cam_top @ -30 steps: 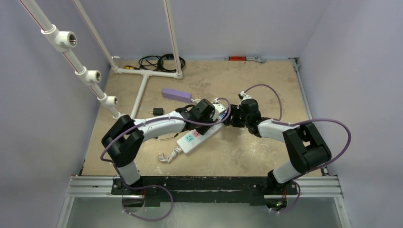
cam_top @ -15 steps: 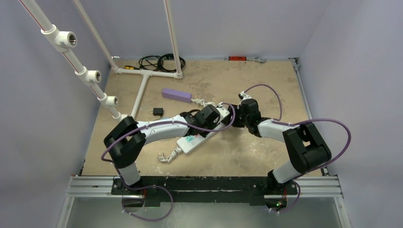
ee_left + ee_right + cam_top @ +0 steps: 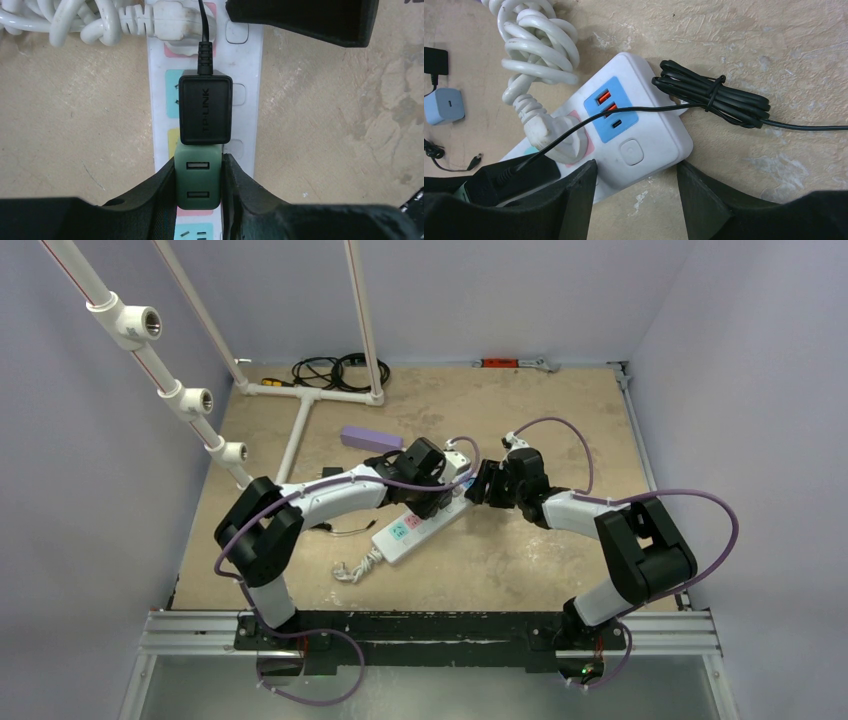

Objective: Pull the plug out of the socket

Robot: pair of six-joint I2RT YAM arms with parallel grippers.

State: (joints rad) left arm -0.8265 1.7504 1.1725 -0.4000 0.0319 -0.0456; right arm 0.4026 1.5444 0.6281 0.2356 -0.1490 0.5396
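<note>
From above, made out the bench [image 3: 560, 410] with the socket [image 3: 405, 532] slanting across its middle. Caught the right hand [image 3: 636, 169] spread astride the socket's switch end only in its wrist view; likewise the left hand [image 3: 198, 167] clenched on the green plug [image 3: 198, 185], seated touching a black adapter [image 3: 205, 107].

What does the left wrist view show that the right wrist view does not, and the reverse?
Only the left wrist: a green USB plug seated on the socket, clamped in the left gripper. Only the right wrist: the socket's blue USB panel, a bundled black cord and a light-blue charger lying on the table. Both: the white socket, a white plug and the black adapter.
</note>
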